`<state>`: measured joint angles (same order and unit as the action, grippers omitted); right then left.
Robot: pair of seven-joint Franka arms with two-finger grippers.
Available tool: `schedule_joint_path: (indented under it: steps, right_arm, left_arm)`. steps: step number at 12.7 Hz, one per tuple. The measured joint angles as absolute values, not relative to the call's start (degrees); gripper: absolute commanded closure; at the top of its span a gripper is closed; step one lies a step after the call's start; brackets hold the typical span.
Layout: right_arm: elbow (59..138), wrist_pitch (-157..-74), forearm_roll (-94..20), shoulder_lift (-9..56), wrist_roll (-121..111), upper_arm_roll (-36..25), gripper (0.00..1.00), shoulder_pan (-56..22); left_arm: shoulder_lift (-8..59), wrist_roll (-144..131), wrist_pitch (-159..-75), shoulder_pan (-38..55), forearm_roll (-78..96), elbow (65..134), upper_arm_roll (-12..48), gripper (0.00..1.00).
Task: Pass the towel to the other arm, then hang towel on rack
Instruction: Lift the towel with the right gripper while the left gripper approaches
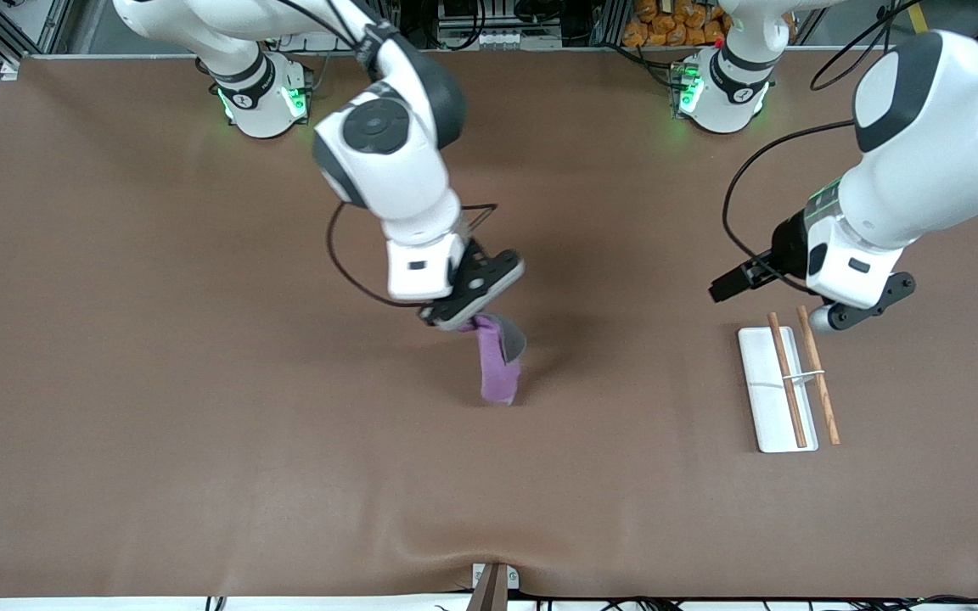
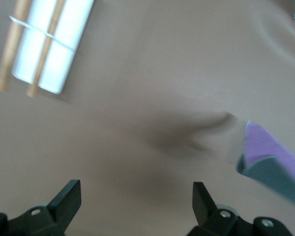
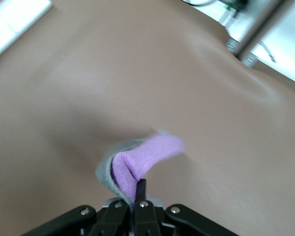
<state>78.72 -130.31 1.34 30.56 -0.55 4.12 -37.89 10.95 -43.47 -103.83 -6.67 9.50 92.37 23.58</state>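
Fuzzy cloth towel (image 1: 498, 367); rack (image 1: 776, 389) of smooth wooden rods.

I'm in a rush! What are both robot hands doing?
Right gripper: shut on the towel, over the table's middle.
Left gripper: open, empty, by the rack.

No readable text, labels, brands or nos. anywhere, arm-base markings too small to make out

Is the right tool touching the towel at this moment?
Touching. In the right wrist view the right tool is shut on a fold of the towel; the front view shows the towel hanging from it.
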Motion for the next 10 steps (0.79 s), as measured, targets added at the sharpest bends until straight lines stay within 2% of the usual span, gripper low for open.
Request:
schedule_joint_path:
  steps: [4, 10]
  right_arm:
    - [78.71, -138.38, 1.35, 32.45, -0.57, 4.08, 1.00, -44.71]
    - [77.54, -141.14, 1.35, 33.86, -0.57, 4.01, 1.00, -47.01]
  left_arm:
    - [14.73, -52.83, -109.75, -3.81, 13.30, 92.23, 23.72, 0.00]
    - [18.25, -64.57, -114.57, 0.10, 14.34, 91.96, 23.77, 0.00]
